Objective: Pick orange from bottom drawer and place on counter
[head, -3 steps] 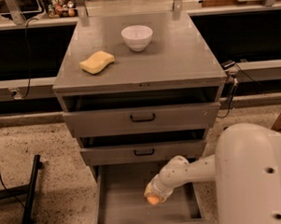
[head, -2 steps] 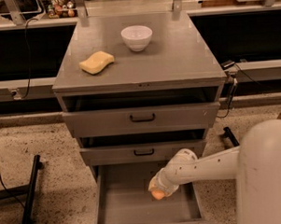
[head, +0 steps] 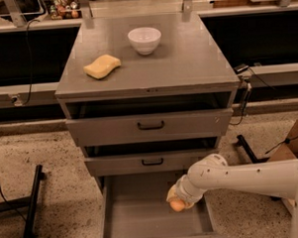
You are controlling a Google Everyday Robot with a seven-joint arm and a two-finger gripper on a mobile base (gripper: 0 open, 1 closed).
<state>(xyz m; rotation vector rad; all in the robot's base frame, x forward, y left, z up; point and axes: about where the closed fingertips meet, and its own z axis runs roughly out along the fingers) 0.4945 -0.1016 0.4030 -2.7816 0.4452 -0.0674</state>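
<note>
The white arm (head: 250, 173) comes in from the lower right, runs leftward to a rounded joint (head: 209, 167), then bends down into the wrist. The gripper (head: 177, 201) points downward over the right side of the open bottom drawer (head: 138, 213), its jaws closed around the orange (head: 177, 205).

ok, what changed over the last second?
The gripper shifted slightly right over the open bottom drawer. The orange went with it, still in its grasp. The arm swung back toward the right edge. Nothing was newly taken or let go. The sponge and bowl on the counter are unchanged, and the drawer is open as before.
</note>
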